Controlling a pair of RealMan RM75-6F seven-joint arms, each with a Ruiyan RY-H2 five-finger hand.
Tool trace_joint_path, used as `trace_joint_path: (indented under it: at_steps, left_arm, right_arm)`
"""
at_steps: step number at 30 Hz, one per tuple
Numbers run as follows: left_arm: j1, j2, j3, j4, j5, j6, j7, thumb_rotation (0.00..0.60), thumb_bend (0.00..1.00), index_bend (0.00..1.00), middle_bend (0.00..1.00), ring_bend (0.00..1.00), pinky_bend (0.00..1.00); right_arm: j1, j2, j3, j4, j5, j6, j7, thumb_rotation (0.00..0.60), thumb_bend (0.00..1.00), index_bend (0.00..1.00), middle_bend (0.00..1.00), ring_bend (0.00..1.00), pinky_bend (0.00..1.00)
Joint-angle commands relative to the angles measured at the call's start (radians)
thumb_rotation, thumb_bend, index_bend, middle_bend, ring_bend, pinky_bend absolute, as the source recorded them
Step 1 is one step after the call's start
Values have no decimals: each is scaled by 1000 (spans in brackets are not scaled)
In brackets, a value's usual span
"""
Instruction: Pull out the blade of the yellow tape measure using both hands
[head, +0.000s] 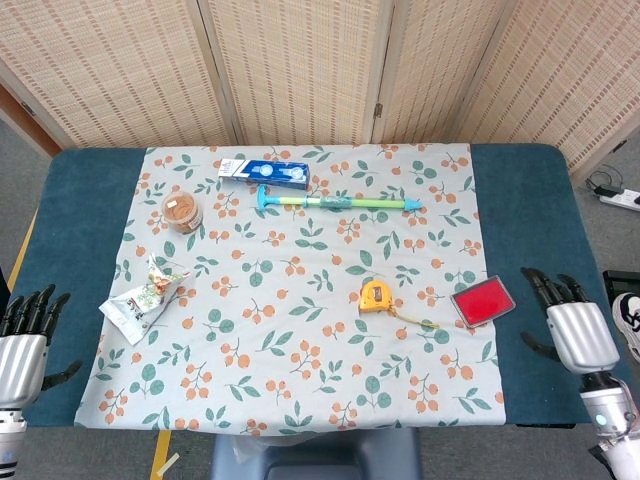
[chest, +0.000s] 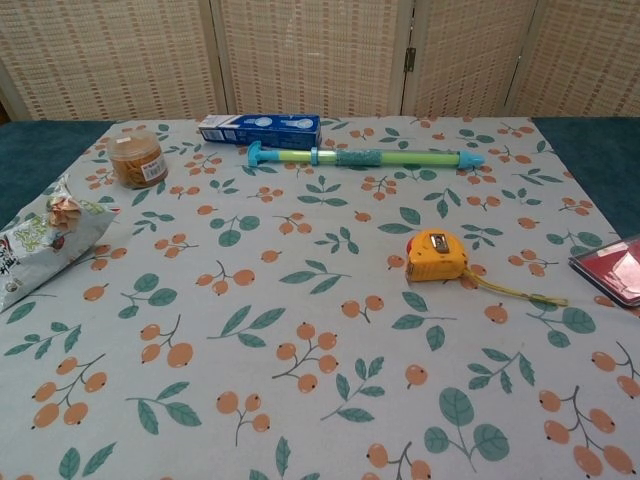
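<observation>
One yellow tape measure (head: 376, 294) lies untouched on the floral cloth (head: 300, 340); left hand (head: 24, 340) and right hand (head: 572, 326) hover spread, each holding nothing.

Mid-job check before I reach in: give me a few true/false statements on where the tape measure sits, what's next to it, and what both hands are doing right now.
1. The tape measure lies on the flowered cloth with no hand touching it. True.
2. The right hand grips the tape measure. False: it hovers over the blue table edge, holding nothing, with its fingers apart.
3. A red flat case lies between the tape measure and the right hand. True.
4. The left hand holds the snack bag. False: it is at the near left corner, apart from the bag and holding nothing.
5. The jar stands right beside the tape measure. False: it stands far off, near the blue box.
</observation>
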Motion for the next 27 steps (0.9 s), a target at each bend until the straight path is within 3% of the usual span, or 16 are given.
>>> trace_joint_path:
  at_steps: [1, 16, 27]
  left_arm:
    - [4, 3, 1, -3, 4, 8, -1, 600, 171, 144, 61, 56, 0]
    - [25, 19, 7, -20, 16, 35, -9, 600, 171, 159, 66, 57, 0]
    - [33, 24, 12, -22, 15, 35, -12, 600, 171, 170, 67, 57, 0]
  right_arm:
    - [80, -13, 18, -13, 0, -97, -43, 600, 265, 35, 164, 274, 156]
    - [345, -213, 73, 81, 147, -431, -164, 600, 264, 48, 165, 248, 166]
    - [474, -349, 82, 187, 235, -559, -208, 600, 265, 71, 143, 222, 166]
